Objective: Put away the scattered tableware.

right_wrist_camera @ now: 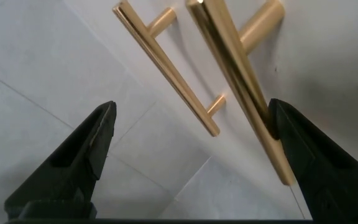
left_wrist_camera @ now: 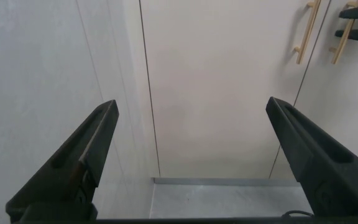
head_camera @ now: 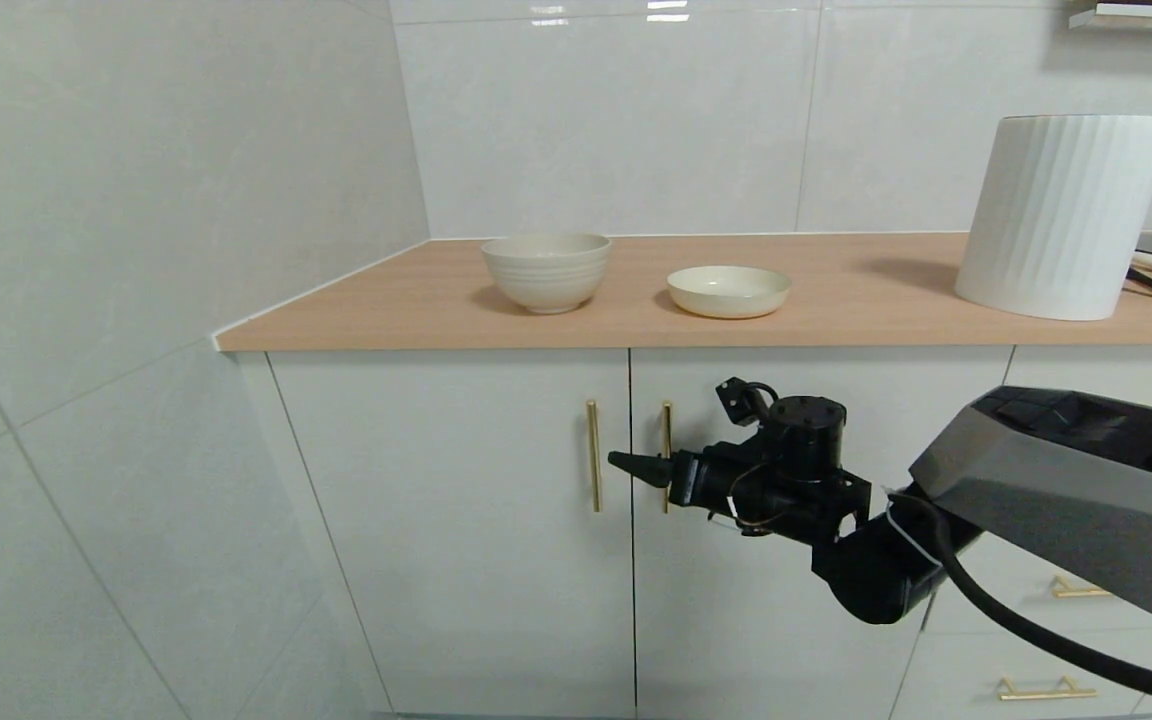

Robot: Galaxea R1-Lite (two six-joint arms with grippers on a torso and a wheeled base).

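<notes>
Head view: right gripper (head_camera: 636, 467) at gold door handle (head_camera: 667, 455), 6 o'clock under shallow dish (head_camera: 728, 291); jaws wide, handle between, not clamped. I judge cupboard door (head_camera: 716, 640) must open first. Beige bowl (head_camera: 546, 270) at 9 o'clock of dish, on countertop (head_camera: 866, 290). My left gripper (left_wrist_camera: 191, 102) spread wide, empty.

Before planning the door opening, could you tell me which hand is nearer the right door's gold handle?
Right. The right hand is open, right at the handle. The left hand is clearly farther off, facing the left door.

Bowl (head_camera: 546, 270) left of plate (head_camera: 728, 290) (roughly abreast)
</notes>
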